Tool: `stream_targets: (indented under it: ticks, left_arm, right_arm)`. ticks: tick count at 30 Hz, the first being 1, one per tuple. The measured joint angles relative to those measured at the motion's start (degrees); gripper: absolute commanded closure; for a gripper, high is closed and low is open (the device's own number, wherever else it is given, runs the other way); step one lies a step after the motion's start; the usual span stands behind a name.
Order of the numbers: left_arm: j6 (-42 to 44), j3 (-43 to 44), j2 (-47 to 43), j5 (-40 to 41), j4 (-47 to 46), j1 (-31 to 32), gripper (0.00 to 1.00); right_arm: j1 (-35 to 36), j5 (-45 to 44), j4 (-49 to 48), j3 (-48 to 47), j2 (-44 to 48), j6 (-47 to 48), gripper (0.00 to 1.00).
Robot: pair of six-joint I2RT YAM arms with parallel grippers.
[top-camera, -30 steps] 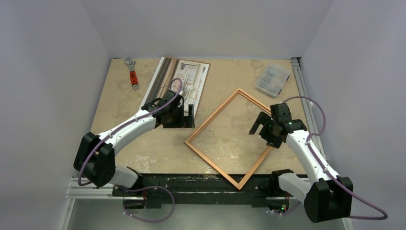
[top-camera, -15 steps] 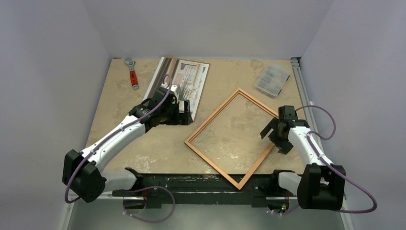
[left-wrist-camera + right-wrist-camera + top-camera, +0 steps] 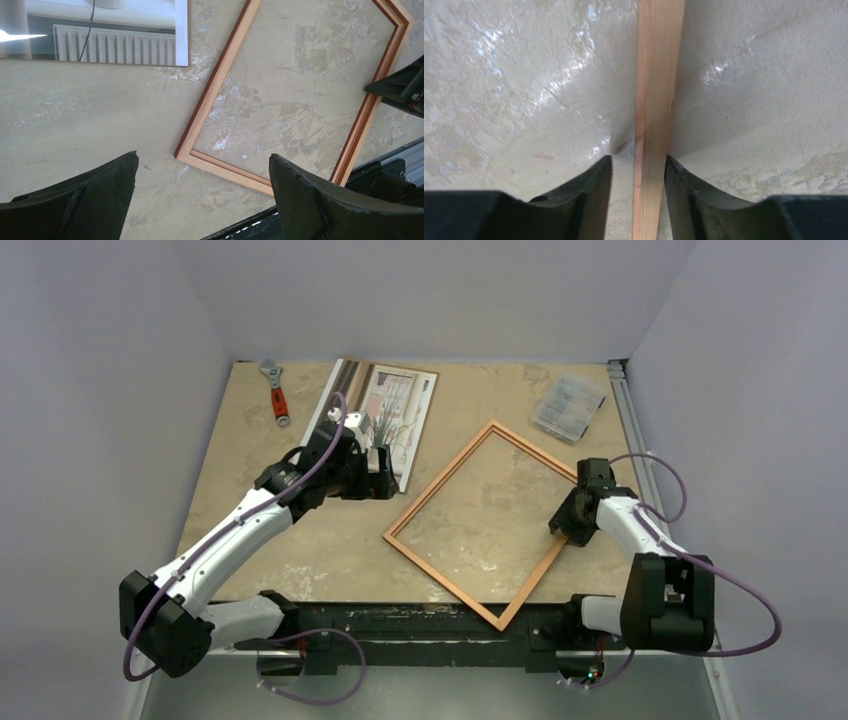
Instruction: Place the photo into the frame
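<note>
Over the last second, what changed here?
The right gripper moved rightward to the right rail of the frame, dropped over it and narrowed around it; a firm grip isn't certain. The left arm's elbow pulled back leftward. The left gripper rose and tilted, still open near the photo. Unchanged: the frame, wrench and plastic box.

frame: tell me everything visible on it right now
The frame is thin orange-brown wood, narrow border with a stepped inner lip, empty: bare table shows through. It lies flat, turned diamond-wise, near corner at the table's front edge. The right hand straddles its right rail, fingers close either side; a firm clamp isn't certain. The photo lies apart, beyond its far-left rail.
</note>
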State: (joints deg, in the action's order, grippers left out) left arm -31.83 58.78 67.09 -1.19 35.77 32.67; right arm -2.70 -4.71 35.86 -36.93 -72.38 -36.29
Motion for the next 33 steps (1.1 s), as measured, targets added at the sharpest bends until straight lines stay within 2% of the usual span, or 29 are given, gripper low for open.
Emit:
stream_targets:
  ticks: [2,5,13,17,21,24,27,29,33]
  left_arm:
    - [0.02,0.15,-0.11,0.07,0.04,0.00,0.00]
    - [0.04,0.26,-0.35,0.20,0.20,0.00,0.00]
    - [1.09,0.26,-0.37,2.21,1.81,0.00,0.00]
    - [1.46,0.26,-0.37,2.97,2.51,0.00,0.00]
    - [1.49,0.26,-0.37,3.08,2.69,0.00,0.00]
    - [1.49,0.26,-0.37,3.08,2.71,0.00,0.00]
    - [1.49,0.26,-0.37,3.10,2.73,0.00,0.00]
    - [1.46,0.26,-0.37,3.10,2.71,0.00,0.00]
    - [1.46,0.26,-0.55,3.06,2.69,0.00,0.00]
  right_arm:
    - [0.00,0.17,-1.31,-0.04,-0.68,0.90,0.66]
    - [0.00,0.46,-1.73,-1.38,-3.10,3.08,0.77]
    - [1.31,0.44,-3.43,-7.50,-10.05,7.52,0.87]
    - [4.42,-3.08,-3.13,-13.09,-13.75,9.11,0.87]
    - [7.91,-6.56,-2.56,-19.43,-17.55,10.43,0.80]
    - [8.92,-6.95,-2.40,-22.62,-20.39,11.06,0.53]
    - [9.22,-7.50,-1.77,-22.93,-21.44,11.30,0.37]
    - [9.22,-7.32,-1.03,-22.86,-21.18,11.28,0.33]
    - [9.22,-5.97,-0.76,-20.98,-18.95,11.08,0.31]
